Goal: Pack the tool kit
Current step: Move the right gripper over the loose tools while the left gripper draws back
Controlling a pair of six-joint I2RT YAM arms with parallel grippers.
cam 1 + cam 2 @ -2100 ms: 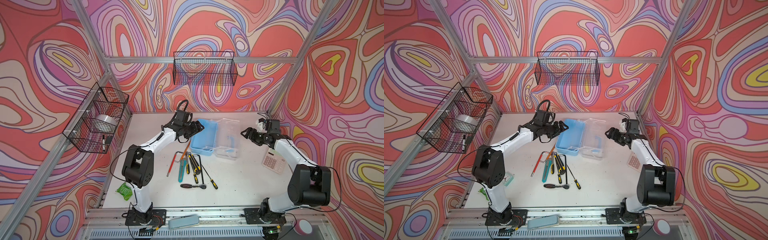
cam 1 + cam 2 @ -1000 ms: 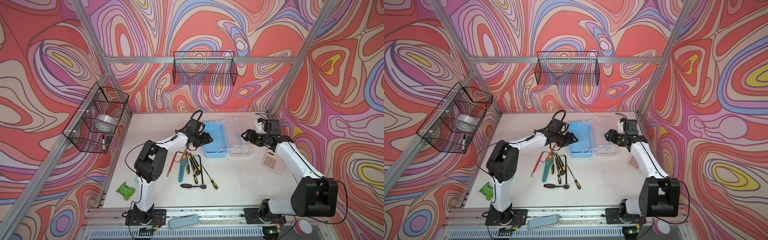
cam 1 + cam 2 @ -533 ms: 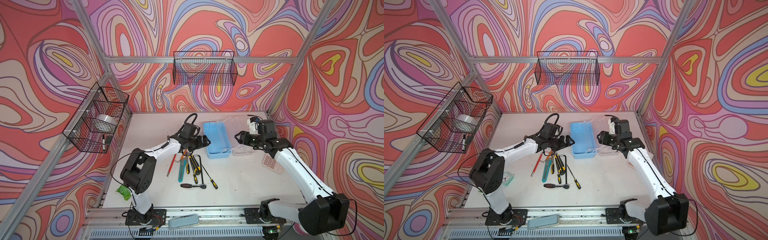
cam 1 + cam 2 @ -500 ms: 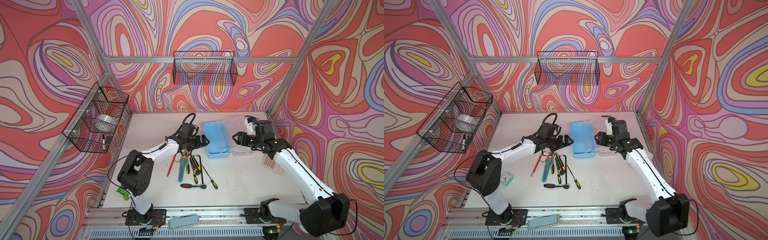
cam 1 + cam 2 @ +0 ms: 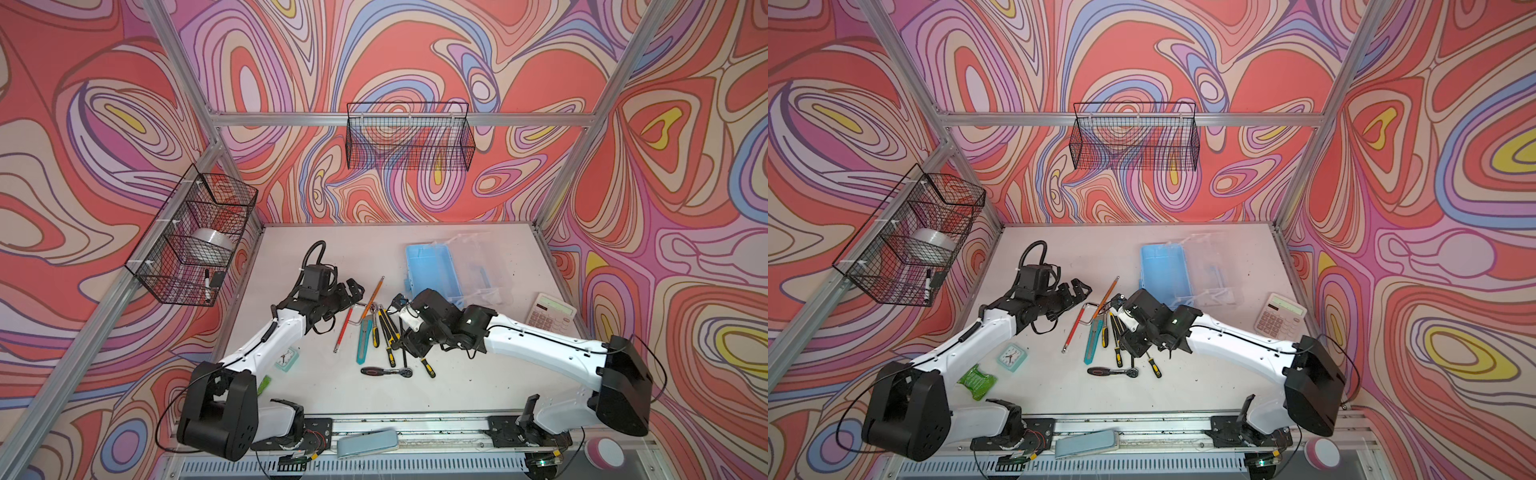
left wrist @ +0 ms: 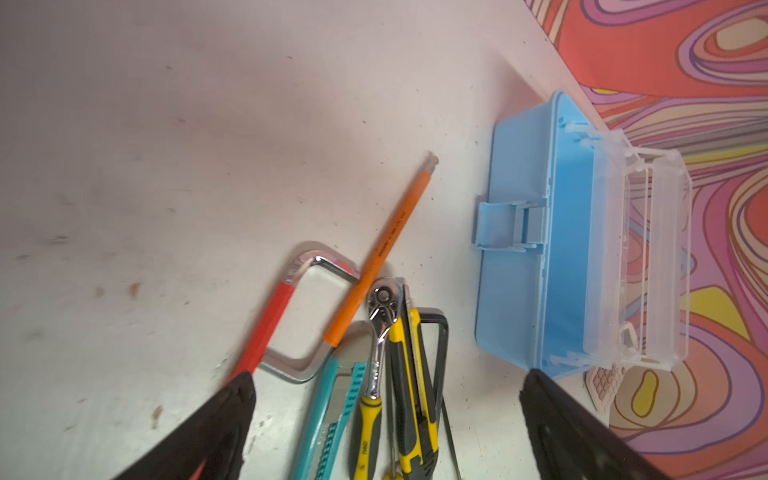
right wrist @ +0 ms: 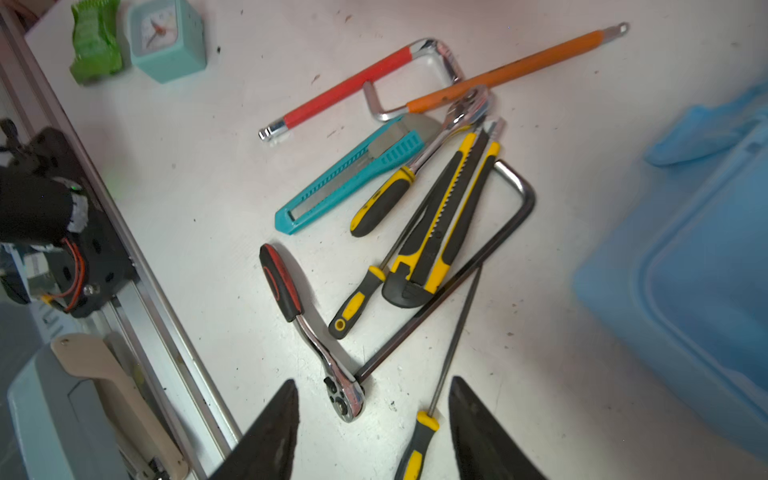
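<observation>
Both arms have swung off the tool kit case [image 5: 432, 270] and now stand over the loose tools. My left pincer [image 6: 386, 380] gapes wide, holding nothing. My right pincer [image 7: 372, 384] is part open, straddling the long screwdriver [image 7: 415, 449], not closed on it.

Count ahead of its tips:
- Hex keys, three: red hex key [image 7: 345, 89], orange hex key [image 7: 507, 66], black hex key [image 7: 490, 246].
- Knives, two: teal utility knife [image 7: 345, 178], yellow utility knife [image 7: 436, 232].
- Ratchets, two: yellow ratchet [image 7: 382, 203], red ratchet [image 7: 282, 282].
- Screwdrivers, two, counting the short screwdriver [image 7: 353, 307].

Most overlap in one pile between my pincers. Case lies beyond my right pincer, toward the back wall, clear lid [image 5: 478, 266] thrown back. Bare white table [image 5: 311, 249] spreads outward of my left pincer. Patterned walls [image 5: 291, 83] close three sides.
</observation>
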